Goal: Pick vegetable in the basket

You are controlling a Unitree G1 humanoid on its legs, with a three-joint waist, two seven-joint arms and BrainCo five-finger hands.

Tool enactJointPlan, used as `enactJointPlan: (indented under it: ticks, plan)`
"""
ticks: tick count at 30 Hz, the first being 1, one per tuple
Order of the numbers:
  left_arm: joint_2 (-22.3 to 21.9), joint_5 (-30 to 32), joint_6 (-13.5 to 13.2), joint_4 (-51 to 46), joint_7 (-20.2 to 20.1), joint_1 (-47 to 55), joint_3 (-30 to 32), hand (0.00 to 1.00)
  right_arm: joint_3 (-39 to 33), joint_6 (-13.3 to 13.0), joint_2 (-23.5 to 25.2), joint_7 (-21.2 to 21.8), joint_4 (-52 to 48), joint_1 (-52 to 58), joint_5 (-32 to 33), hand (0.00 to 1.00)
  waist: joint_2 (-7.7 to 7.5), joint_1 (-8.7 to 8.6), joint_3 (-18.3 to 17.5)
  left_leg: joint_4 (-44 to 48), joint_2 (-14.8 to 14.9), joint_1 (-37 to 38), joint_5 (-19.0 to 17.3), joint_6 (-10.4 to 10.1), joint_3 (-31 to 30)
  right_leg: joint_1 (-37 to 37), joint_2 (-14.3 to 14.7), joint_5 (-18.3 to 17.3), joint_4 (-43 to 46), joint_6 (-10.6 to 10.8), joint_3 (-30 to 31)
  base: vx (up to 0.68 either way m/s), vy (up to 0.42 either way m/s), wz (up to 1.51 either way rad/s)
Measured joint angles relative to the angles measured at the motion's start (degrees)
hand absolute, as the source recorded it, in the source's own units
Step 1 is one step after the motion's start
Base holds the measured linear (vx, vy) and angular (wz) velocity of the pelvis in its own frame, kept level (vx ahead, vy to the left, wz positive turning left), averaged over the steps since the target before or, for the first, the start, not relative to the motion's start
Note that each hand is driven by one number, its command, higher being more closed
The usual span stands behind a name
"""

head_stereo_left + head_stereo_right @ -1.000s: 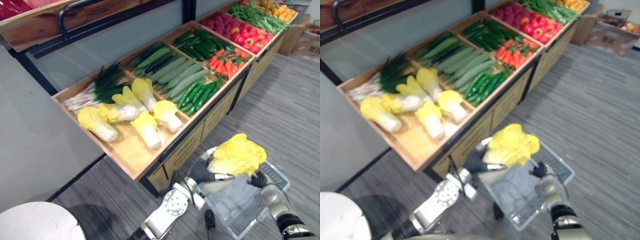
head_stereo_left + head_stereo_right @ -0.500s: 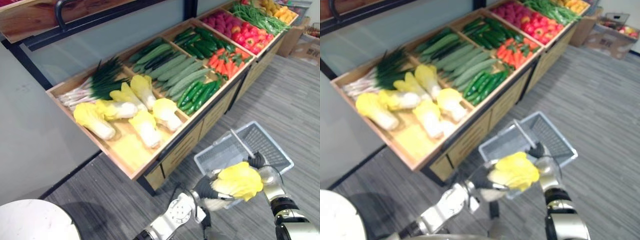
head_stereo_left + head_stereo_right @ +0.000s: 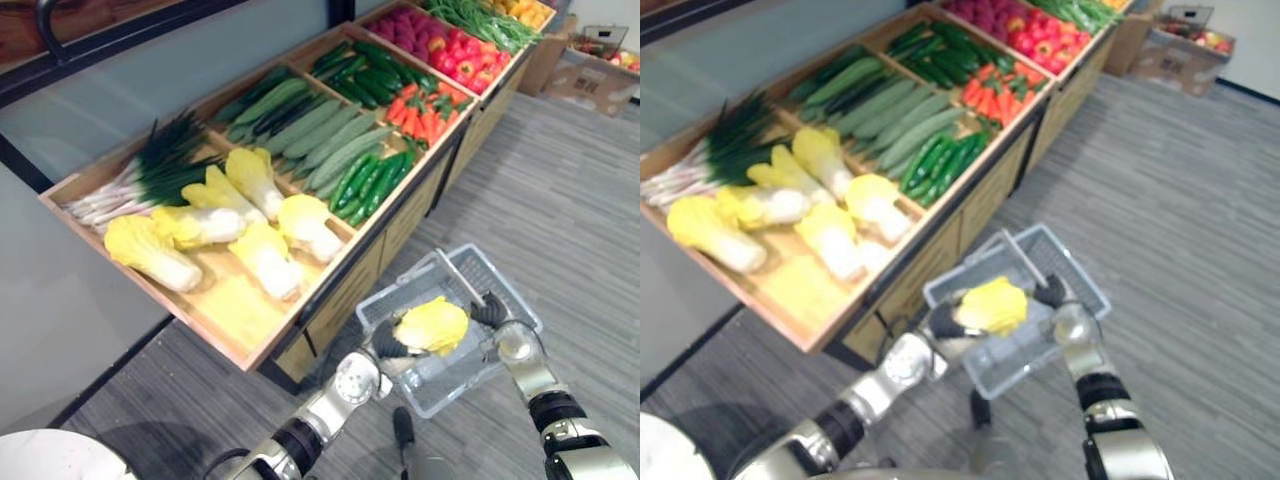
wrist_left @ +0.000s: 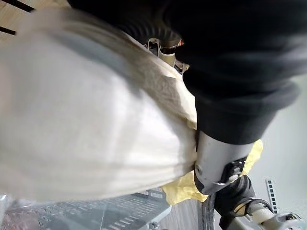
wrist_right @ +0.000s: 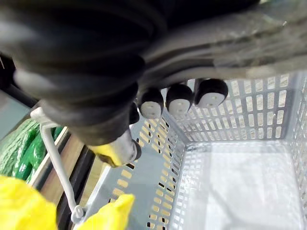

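Napa cabbage (image 3: 434, 324) hangs over the near side of the grey basket (image 3: 505, 295), its white stalk clasped in the curled fingers of the left hand (image 3: 387, 343). The right hand (image 3: 493, 312), at the basket's right rim, is closed round the handle. The head looks light and springy; its frilled leaves would bruise easily, so the firm stalk is the place to grip. Whether it touches the basket floor is hard to tell, and the left fingers lie mostly hidden beneath it. Beyond the basket, more cabbages (image 3: 265, 258) lie on a wooden display tray (image 3: 230, 312).
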Motion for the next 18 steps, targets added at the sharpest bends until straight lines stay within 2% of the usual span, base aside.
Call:
enactJointPlan:
  ticks: [6,11,17,18]
  plan:
    - [-1.9,2.4,0.4,1.8,0.8,-2.1,-0.2,1.00,1.6,-0.4,-3.0,2.7,-7.0,1.4,3.8,1.00,-0.80,-0.31,1.4,0.0,0.0,-0.1,-0.3,0.0,0.4,-0.5,0.5,0.0,0.0,0.0,0.7,0.00,0.008,-0.05]
    - [-2.5,3.9,0.4,5.0,2.2,-4.3,-0.3,1.00,2.4,-1.5,-3.9,4.2,-12.4,3.3,8.7,1.00,-0.98,-1.55,1.5,0.4,0.4,0.0,-0.9,0.0,1.5,-0.8,0.7,0.0,0.0,0.0,1.8,0.01,0.024,-0.11]
    - [-4.4,6.5,0.8,11.3,3.6,-7.3,-0.5,1.00,5.5,-3.1,-5.2,5.2,-15.3,5.0,11.0,1.00,-1.45,-2.97,2.0,0.9,0.5,-0.1,-1.3,0.1,1.7,-0.8,0.9,0.0,0.0,0.0,2.2,0.00,0.010,-0.03]
    - [-4.6,6.9,0.8,11.8,3.7,-7.5,-0.5,0.00,5.8,-3.2,-5.3,5.3,-15.3,5.1,11.1,1.00,-1.52,-3.08,2.0,0.9,0.5,0.0,-1.3,0.1,1.8,-0.9,1.0,0.0,0.0,0.0,2.3,0.00,0.002,-0.05]
